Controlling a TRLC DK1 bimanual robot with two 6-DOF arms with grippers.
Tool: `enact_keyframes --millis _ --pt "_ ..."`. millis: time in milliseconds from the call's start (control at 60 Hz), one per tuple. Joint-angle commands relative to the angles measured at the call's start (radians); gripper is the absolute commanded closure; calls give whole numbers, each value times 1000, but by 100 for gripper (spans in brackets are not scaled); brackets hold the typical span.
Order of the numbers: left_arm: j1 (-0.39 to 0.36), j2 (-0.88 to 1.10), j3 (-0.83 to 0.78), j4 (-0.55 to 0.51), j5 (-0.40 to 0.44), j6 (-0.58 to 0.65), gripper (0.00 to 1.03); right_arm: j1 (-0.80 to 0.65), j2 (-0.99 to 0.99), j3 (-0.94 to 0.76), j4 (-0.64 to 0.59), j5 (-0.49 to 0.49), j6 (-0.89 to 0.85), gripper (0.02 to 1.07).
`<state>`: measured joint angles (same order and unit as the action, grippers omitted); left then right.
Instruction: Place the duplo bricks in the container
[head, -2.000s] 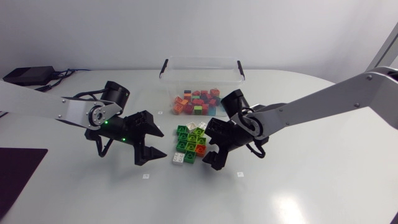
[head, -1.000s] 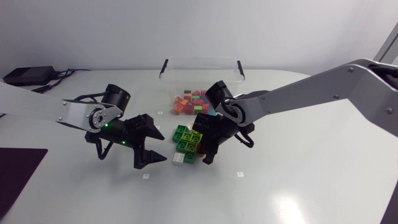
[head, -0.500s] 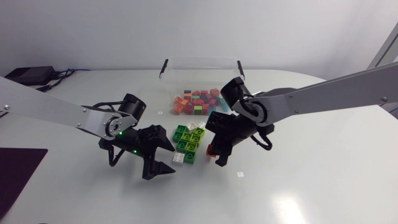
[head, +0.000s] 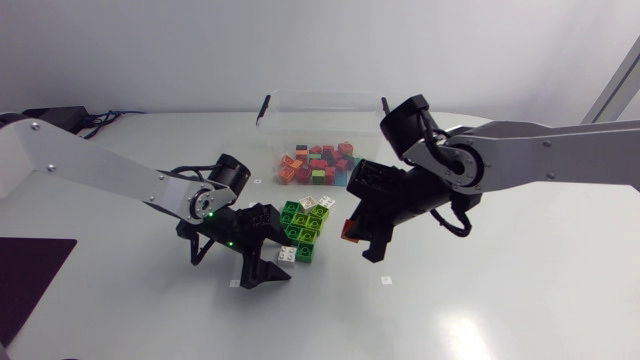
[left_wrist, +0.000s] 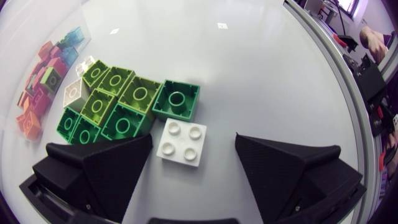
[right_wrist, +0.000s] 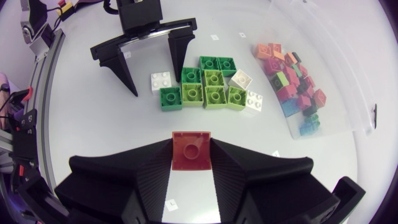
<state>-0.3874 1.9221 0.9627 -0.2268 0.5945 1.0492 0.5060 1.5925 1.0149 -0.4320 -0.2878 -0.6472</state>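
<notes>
From above, the right gripper (head: 362, 238) has lifted off the pile (head: 305, 225), its fingers clamped on a red brick (head: 348, 230). The container (head: 322, 105) sits just behind the pile. The left gripper (head: 272, 248) has moved in beside the pile.

Left wrist: the fingers are spread wide, with a white brick (left_wrist: 182, 142) lying between them.

Right wrist: the red brick is pinched firmly and looks ready to carry over.

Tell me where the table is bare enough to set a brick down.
Bare: the table from the left gripper and right gripper to its near edge, and between container and left arm. Crowded: the green bricks between the grippers.
</notes>
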Motion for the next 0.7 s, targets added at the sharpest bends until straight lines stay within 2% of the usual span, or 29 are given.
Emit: enact_keyframes --millis 0,217,433,683 --pt "-18 25 21 -3 11 25 19 -17 -22 25 -25 -5 15 80" --pt "-18 26 22 -6 11 6 71 -50 -31 99 -42 -37 38 80" --pt "-16 0 18 -63 11 11 73 -100 23 186 22 -62 107 80" --pt "21 -86 27 -167 10 18 73 -132 77 271 127 -62 208 80"
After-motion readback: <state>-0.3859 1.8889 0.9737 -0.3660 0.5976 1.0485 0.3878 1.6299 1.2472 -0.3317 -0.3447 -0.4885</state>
